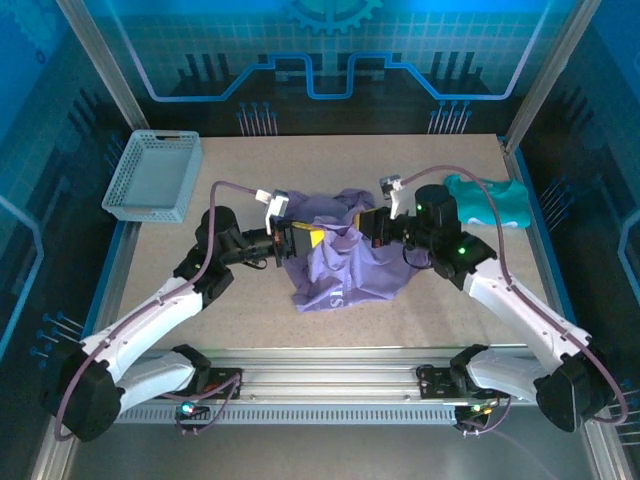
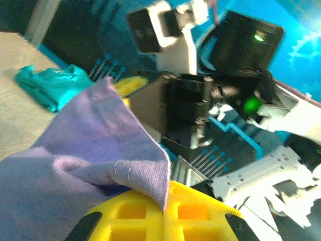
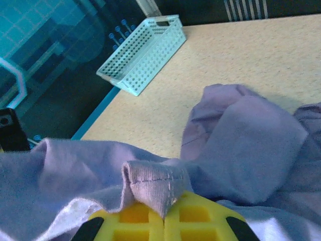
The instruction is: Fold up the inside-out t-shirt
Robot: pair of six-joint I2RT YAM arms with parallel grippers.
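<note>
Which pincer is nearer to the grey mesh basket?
Left. The left pincer, shut on the lavender cloth t-shirt, is right of the grey mesh basket; the right pincer grips farther right.

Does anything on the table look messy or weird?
Yes. The purple t-shirt lies in a crumpled heap in the middle instead of flat, with the left gripper and the right gripper each pinching a fold of it. A teal cloth is also bunched up at the far right edge. Nothing looks torn or spilled.

Tan tabletop (image 1: 440,320) under blue light; back wall (image 1: 200,40) printed with circuit lines; aluminium posts (image 1: 105,75) at corners.
</note>
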